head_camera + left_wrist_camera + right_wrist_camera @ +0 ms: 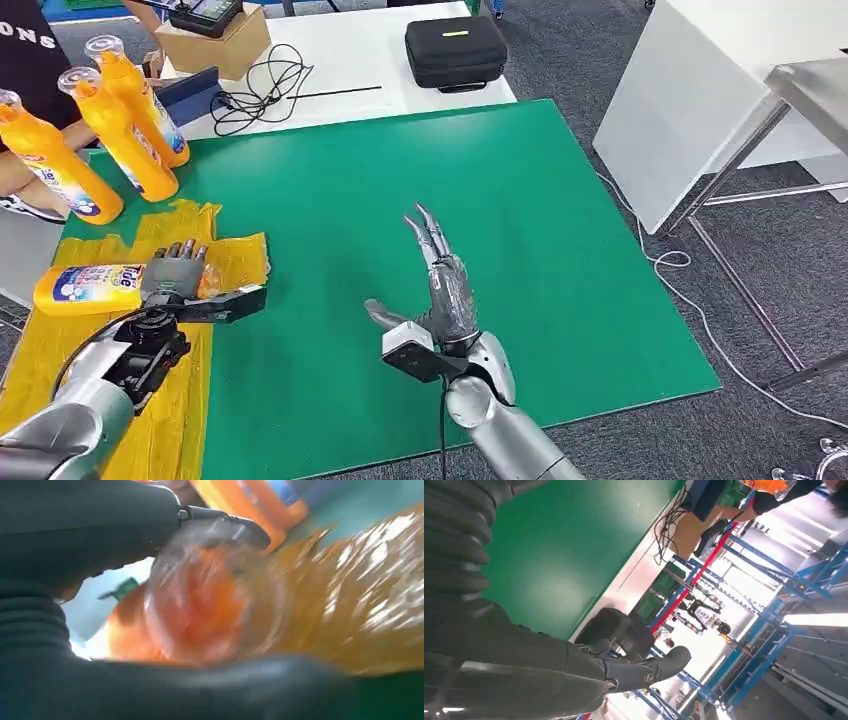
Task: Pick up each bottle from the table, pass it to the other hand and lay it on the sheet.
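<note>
The left robot hand (178, 268) is by one orange bottle (88, 288) that lies on its side over the yellow sheet (150, 420), near the sheet's far end. In the left wrist view the bottle (200, 615) is very close and blurred, with a thick grey thumb (220, 527) bent over it, so I cannot tell if the bottle already rests on the sheet or hangs just above it. The right robot hand (440, 285) holds nothing; its fingers (430, 230) are stretched out and apart, and it hovers over the green mat (560, 250), well apart from the sheet, to the right of it.

My judgement: this first bottle is in its last step, because it is at the sheet with the left hand by it. Whether it already lies free on the sheet I cannot tell.

Counting the bottles, I see four. One is at the sheet, by the left robot hand. Three more orange bottles (130, 120) stand tilted beyond the far end of the sheet, at the corner of the green mat, beside a person's arm (20, 175); whether the person holds them I cannot tell. There is one sheet.

On the white bench (350, 60) beyond the mat lie a black case (455, 50), a cardboard box (215, 45) and a black cable (265, 85).
</note>
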Action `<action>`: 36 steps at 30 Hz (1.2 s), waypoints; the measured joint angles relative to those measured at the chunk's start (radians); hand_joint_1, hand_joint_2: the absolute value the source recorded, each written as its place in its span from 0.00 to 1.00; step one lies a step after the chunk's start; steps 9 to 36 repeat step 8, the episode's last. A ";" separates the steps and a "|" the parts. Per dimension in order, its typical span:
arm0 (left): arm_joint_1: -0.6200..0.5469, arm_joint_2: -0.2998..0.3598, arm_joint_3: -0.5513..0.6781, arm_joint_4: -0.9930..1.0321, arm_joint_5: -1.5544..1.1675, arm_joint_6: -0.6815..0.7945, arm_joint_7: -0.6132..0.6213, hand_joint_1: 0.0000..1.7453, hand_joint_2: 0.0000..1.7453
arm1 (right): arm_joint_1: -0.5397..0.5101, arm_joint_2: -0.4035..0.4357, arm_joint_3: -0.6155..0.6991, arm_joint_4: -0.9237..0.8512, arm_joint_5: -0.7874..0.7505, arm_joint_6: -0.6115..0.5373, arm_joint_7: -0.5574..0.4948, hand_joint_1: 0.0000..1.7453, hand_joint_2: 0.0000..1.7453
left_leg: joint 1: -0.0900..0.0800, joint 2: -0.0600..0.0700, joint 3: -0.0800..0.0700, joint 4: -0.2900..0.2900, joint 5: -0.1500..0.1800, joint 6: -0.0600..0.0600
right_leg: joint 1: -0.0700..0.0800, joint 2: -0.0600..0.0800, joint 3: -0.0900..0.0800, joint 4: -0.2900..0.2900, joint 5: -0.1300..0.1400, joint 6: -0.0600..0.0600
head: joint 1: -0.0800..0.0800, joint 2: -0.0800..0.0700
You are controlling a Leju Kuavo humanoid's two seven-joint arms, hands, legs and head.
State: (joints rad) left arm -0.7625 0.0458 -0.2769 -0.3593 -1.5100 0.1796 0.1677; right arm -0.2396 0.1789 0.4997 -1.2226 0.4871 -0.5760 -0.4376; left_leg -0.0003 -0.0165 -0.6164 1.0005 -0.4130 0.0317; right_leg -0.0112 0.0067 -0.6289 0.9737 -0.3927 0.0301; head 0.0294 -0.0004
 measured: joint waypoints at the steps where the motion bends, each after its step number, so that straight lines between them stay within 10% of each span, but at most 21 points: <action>1: 0.000 -0.006 0.020 -0.004 0.019 0.011 -0.035 0.00 0.00 | 0.000 0.000 0.000 0.000 0.000 0.000 0.001 0.00 1.00 | 0.000 0.000 0.000 0.000 0.000 0.000 | 0.000 0.000 0.000 0.000 0.000 0.000 | 0.000 0.000; 8: -0.010 -0.053 0.128 -0.077 0.165 0.062 -0.246 0.00 0.00 | 0.005 -0.001 -0.013 -0.002 0.013 -0.001 0.001 0.00 1.00 | 0.000 0.000 0.000 0.000 0.000 0.000 | 0.000 0.000 0.000 0.000 0.000 0.000 | 0.000 0.000; 36: -0.010 -0.053 0.128 -0.077 0.165 0.062 -0.246 0.00 0.00 | 0.005 -0.001 -0.013 -0.002 0.013 -0.001 0.001 0.00 1.00 | 0.000 0.000 0.000 0.000 0.000 0.000 | 0.000 0.000 0.000 0.000 0.000 0.000 | 0.000 0.000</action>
